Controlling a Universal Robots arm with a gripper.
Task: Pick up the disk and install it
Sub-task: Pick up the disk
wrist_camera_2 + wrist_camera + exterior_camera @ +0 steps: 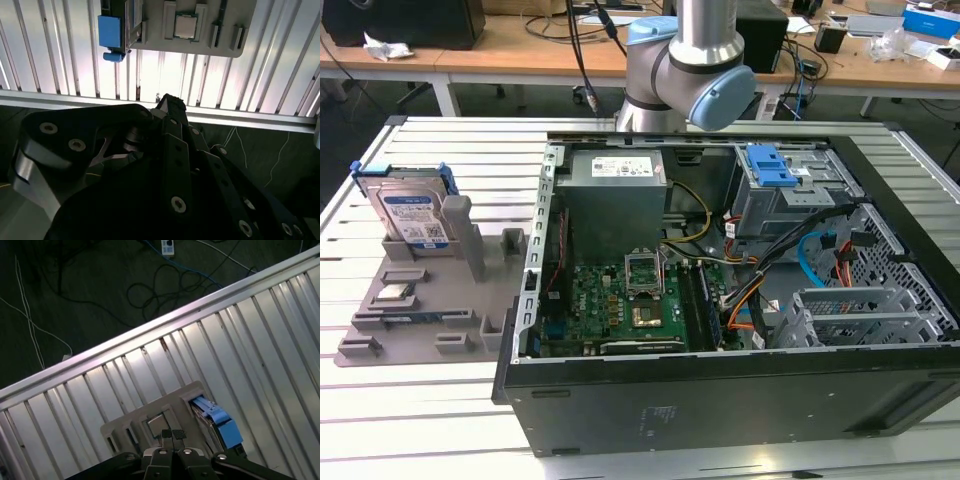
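Note:
The disk (410, 215) stands on edge in a slot of the grey holder tray (420, 320), at the exterior view's left. It is silver with a blue-and-white label and a blue bracket. In the first wrist view the disk (218, 424) lies well below my gripper (172, 435), whose two fingertips are pressed together with nothing between them. The second wrist view has the gripper (167, 100) high above the slatted table, with the disk's blue bracket (110, 32) far off. The arm (690, 70) rises behind the computer case.
An open computer case (720, 300) fills the table's middle and right, with a motherboard (620, 305), a grey power supply (615, 200) and a blue-latched drive cage (775, 170). A small square chip (186, 26) lies on the tray beside the disk. Cables lie on the floor past the table edge (150, 325).

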